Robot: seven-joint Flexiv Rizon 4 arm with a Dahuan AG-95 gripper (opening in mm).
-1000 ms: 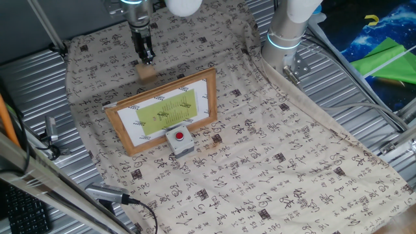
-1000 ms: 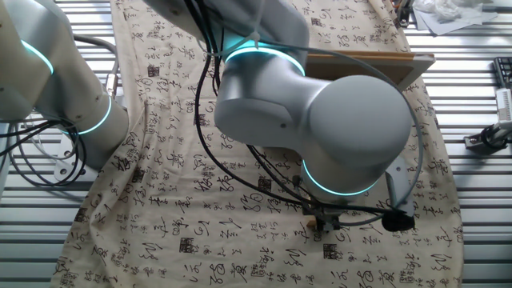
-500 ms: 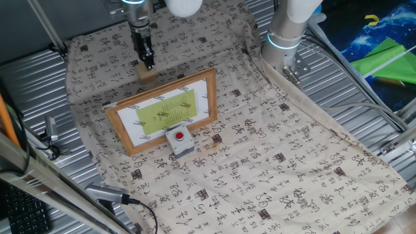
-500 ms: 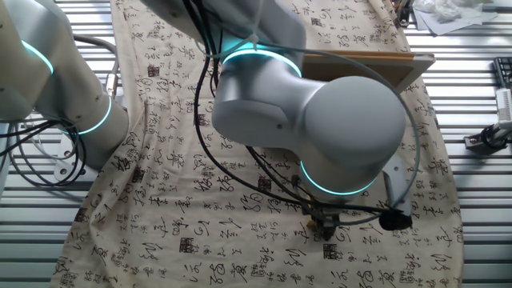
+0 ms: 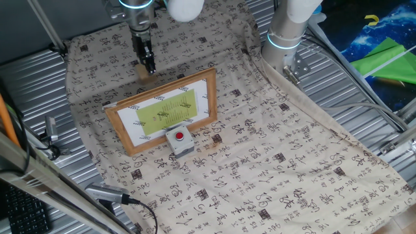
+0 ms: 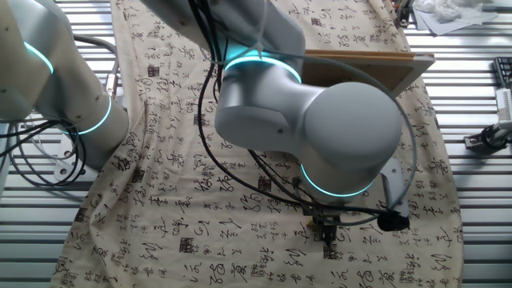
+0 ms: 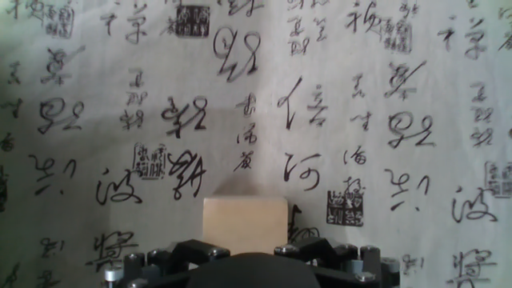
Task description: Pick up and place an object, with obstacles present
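Observation:
The light-tan wooden cube [image 7: 244, 216] lies on the printed cloth, at the bottom middle of the hand view, right against my gripper [image 7: 244, 250]. In one fixed view my gripper [image 5: 149, 64] is down over the cube [image 5: 141, 69], of which only a sliver shows, just behind the picture frame [image 5: 162, 110]. The jaws stand low on either side of the cube and look open. The grey box with the red button [image 5: 180, 140] sits at the frame's front edge. In the other fixed view the arm hides most of my gripper [image 6: 326, 233].
The printed cloth [image 5: 273, 156] covers the table, with ribbed metal around it. A second robot base [image 5: 286, 36] stands at the back right. The frame's wooden edge [image 6: 360, 68] shows behind the arm in the other fixed view. Cables lie at the front left.
My gripper has come down over the cube, which now shows less in the fixed view. The frame and the button box have not moved.

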